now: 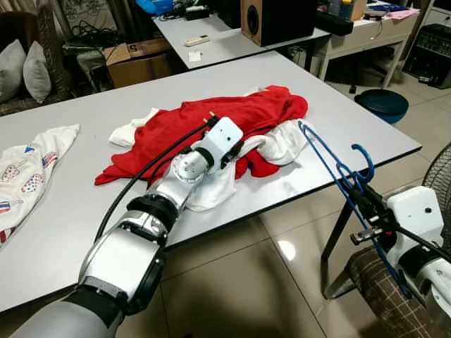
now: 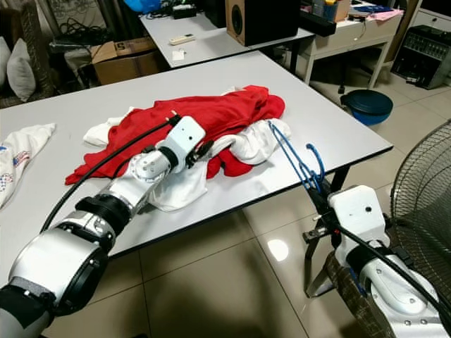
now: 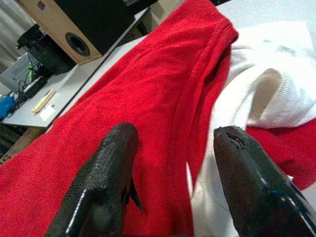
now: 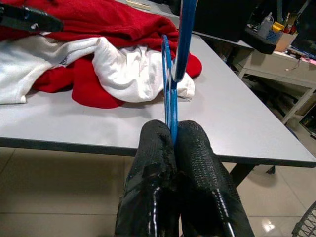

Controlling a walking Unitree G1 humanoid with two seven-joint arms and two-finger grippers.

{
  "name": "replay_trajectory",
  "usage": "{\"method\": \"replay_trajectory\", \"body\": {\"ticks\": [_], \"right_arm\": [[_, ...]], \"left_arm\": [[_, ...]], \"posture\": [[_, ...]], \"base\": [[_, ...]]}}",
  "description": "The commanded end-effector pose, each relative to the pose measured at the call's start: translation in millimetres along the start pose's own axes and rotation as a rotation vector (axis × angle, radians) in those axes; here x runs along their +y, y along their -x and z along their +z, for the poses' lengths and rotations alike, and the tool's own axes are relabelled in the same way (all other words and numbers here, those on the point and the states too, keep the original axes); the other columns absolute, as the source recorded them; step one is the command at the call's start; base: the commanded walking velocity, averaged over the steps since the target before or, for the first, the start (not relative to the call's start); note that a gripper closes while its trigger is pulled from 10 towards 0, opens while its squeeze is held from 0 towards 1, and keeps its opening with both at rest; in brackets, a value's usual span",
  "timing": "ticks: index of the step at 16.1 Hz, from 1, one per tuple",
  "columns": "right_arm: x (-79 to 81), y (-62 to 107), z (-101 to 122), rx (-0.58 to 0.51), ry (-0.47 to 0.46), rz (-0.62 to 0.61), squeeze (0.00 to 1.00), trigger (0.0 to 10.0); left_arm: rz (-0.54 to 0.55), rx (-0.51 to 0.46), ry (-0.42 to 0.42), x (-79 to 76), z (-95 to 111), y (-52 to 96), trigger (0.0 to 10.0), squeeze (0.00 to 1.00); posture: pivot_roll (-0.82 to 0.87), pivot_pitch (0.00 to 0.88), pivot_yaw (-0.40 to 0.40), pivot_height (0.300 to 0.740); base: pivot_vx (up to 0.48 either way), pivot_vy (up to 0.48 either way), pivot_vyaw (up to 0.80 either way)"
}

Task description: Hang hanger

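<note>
The right pincer (image 2: 315,189) is clenched on the blue hanger (image 1: 337,169), its two black fingers (image 4: 153,163) pressed flat on the thin frame low down, so the hanger stands up and forward from it, just off the near right edge of the table (image 1: 366,134). The hanger's far end reaches over the table edge beside the heap of clothes, and its hook curls up just ahead of the pincer.

The left pincer (image 1: 243,146) is released, its fingers (image 3: 106,168) spread and resting down on the red garment (image 1: 211,120), with the white garment (image 1: 282,144) just beyond its right finger.

The main risk appears to be the hold on the hanger: the frame is narrow and gripped near one end, so it could twist or slide between the fingers if the far end catches the table edge or a fold of cloth. A second risk is on the left: closing where the red and white cloth overlap may pinch both layers, dragging the whole heap instead of one piece. The black cable (image 1: 148,172) arching over the left arm lies close above the cloth and could snag it. The patterned cloth (image 1: 28,172) lies well apart to the left and looks out of the way.
</note>
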State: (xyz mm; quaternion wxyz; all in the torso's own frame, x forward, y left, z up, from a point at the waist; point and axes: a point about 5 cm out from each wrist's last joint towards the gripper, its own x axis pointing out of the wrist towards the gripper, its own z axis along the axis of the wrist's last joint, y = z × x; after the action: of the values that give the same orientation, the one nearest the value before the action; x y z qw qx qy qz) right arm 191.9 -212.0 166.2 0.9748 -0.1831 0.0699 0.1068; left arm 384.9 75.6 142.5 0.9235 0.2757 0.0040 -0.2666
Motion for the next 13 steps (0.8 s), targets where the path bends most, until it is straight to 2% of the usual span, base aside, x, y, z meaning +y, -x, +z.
{"method": "replay_trajectory", "body": {"ticks": [1, 13], "right_arm": [[1.9, 0.6, 5.0, -0.027, 0.011, 0.010, 0.00, 10.0], [1.2, 2.9, 3.6, -0.016, 0.024, -0.001, 0.00, 10.0]], "left_arm": [[0.012, 0.026, -0.027, 4.2, -0.1, -0.7, 0.0, 0.00], [0.053, 0.105, -0.049, 10.4, -7.2, -0.1, 0.0, 0.00]], "posture": [[-0.24, 0.000, 0.126, 0.740], [-0.25, 0.000, 0.143, 0.740]], "base": [[0.000, 0.000, 0.00], [0.000, 0.000, 0.00]]}}
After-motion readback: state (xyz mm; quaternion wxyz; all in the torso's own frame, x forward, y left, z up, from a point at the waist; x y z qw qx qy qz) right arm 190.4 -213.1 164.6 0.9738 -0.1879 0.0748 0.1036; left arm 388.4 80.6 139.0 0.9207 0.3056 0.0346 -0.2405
